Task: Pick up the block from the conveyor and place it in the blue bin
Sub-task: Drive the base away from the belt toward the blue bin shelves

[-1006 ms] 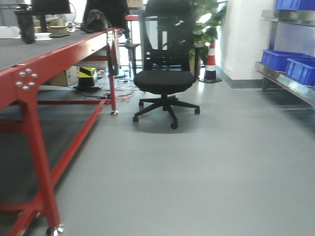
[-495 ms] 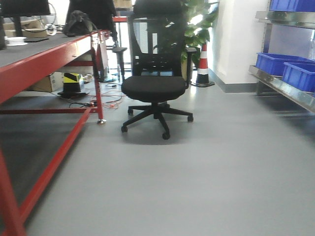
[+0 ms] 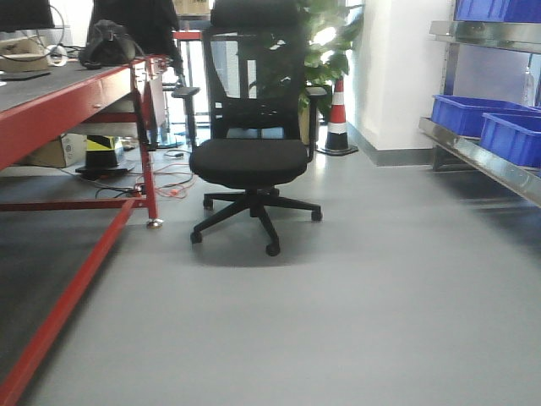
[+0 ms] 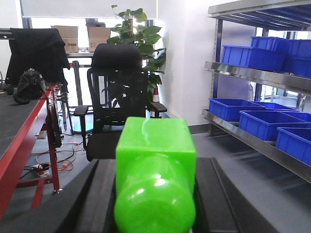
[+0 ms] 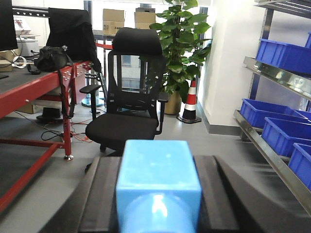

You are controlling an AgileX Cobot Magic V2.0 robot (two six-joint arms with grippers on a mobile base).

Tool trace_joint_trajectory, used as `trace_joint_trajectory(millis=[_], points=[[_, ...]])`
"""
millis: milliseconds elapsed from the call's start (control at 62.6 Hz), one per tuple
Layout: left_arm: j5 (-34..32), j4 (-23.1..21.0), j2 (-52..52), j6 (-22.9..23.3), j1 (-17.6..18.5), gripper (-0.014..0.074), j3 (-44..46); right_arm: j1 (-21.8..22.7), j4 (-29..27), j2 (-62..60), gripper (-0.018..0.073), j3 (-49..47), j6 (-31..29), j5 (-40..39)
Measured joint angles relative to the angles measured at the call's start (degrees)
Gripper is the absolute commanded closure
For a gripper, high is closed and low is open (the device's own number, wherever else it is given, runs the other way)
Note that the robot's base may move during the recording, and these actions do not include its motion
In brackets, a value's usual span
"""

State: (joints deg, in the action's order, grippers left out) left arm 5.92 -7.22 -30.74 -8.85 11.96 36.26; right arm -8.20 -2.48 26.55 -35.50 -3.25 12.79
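Conveyor worktop (image 3: 34,85): a dark grey-green belt is being bordered by a glossy red frame (image 3: 76,97) and is being carried on red legs along the left of the front-facing view. A black bag (image 3: 108,44) is being carried at its far end. Nearer, a pale item (image 3: 25,59) with a looped cable is being carried, too blurred to be identified.

Floor (image 3: 380,296): smooth grey, being occupied at centre by a black office chair (image 3: 252,161) on castors. A red-and-white traffic cone (image 3: 338,118) is being borne by the far wall. Beneath the worktop, orange cables (image 3: 165,182), a cardboard box (image 3: 55,150) and a yellow-and-black striped object (image 3: 101,150) are being borne directly by the floor.
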Motion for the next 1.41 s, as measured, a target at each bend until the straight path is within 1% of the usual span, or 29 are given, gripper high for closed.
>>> trace_joint_trajectory(millis=[1405], points=[[0.0,0.0,0.0,0.0,0.0,0.0707,0.0,0.0,0.0,0.0,0.0721,0.0,0.01,0.04]])
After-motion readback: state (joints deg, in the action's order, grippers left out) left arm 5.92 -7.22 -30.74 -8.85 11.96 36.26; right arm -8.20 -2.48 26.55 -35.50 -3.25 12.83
